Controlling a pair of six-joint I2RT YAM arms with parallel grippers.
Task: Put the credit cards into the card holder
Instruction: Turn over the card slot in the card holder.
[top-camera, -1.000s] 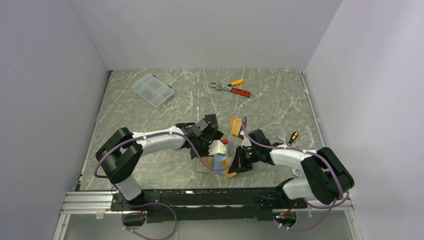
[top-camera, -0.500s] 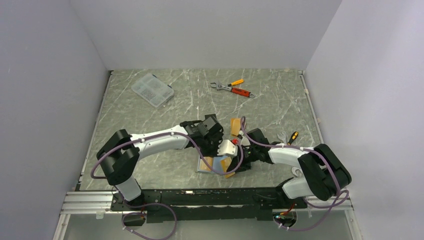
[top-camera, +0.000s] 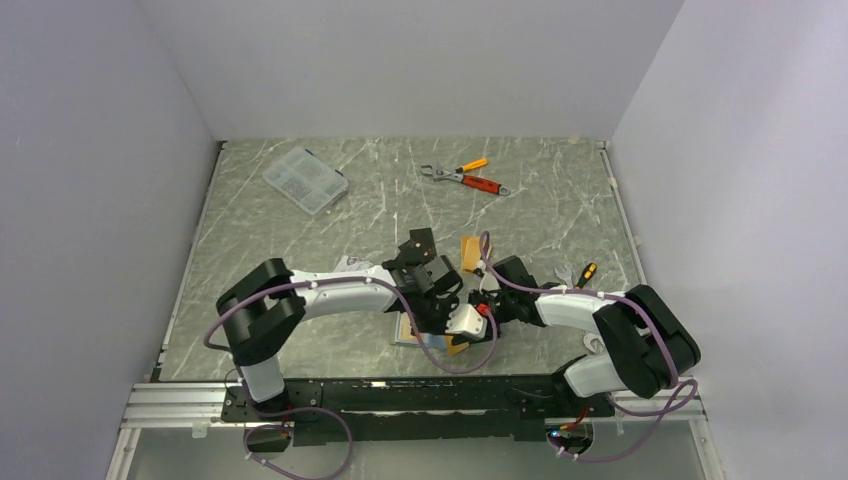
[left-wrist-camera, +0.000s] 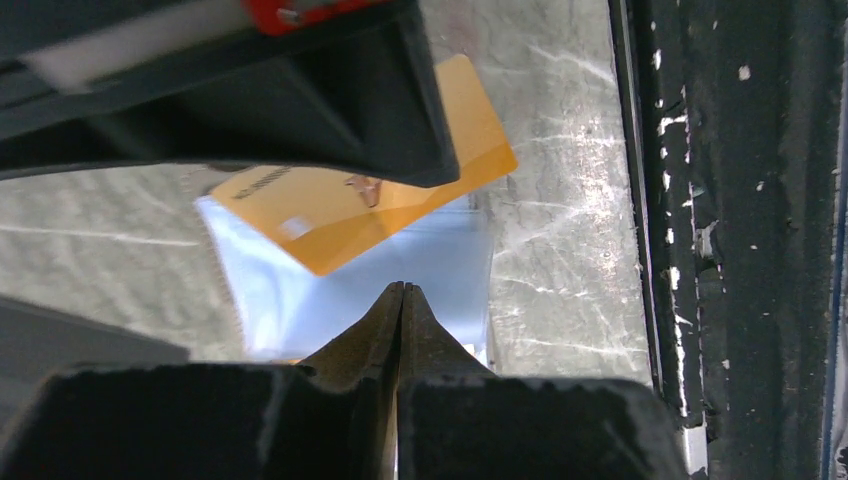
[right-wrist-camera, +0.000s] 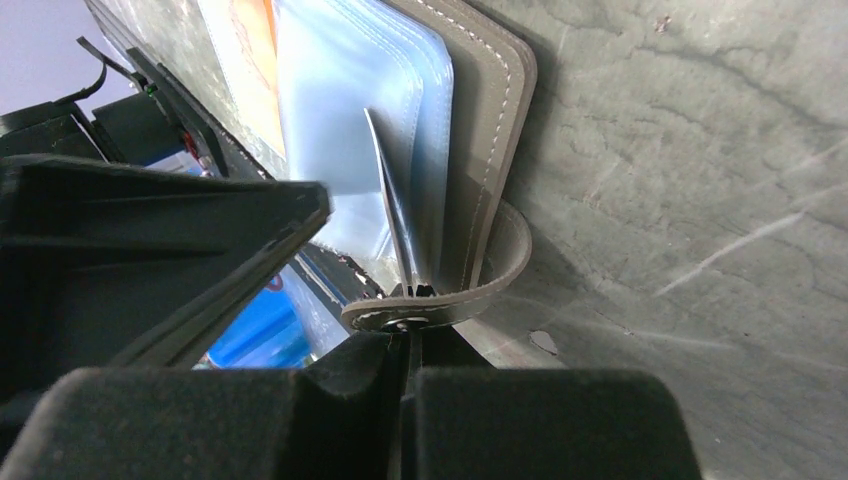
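The card holder (top-camera: 412, 330) lies open near the table's front edge, its taupe cover (right-wrist-camera: 505, 120) and clear blue-grey sleeves (right-wrist-camera: 350, 110) showing. My right gripper (right-wrist-camera: 410, 300) is shut on one thin sleeve (right-wrist-camera: 388, 190) standing on edge, just behind the snap tab (right-wrist-camera: 470, 290). One orange credit card (left-wrist-camera: 350, 215) rests slanted on the lining (left-wrist-camera: 400, 275), sticking out past the holder's right edge (top-camera: 459, 347). My left gripper (left-wrist-camera: 402, 290) hovers shut just above the lining, with nothing between its jaws. A second orange card (top-camera: 470, 250) lies further back.
A clear compartment box (top-camera: 305, 180) sits at the back left. A wrench and orange-handled pliers (top-camera: 465, 178) lie at the back centre, and more small tools (top-camera: 580, 272) by the right arm. The black front rail (left-wrist-camera: 720, 250) runs close beside the holder.
My left arm has swung right and nearer, bringing its gripper from the holder's far side to over its right part beside the right gripper. The right gripper has kept its place.
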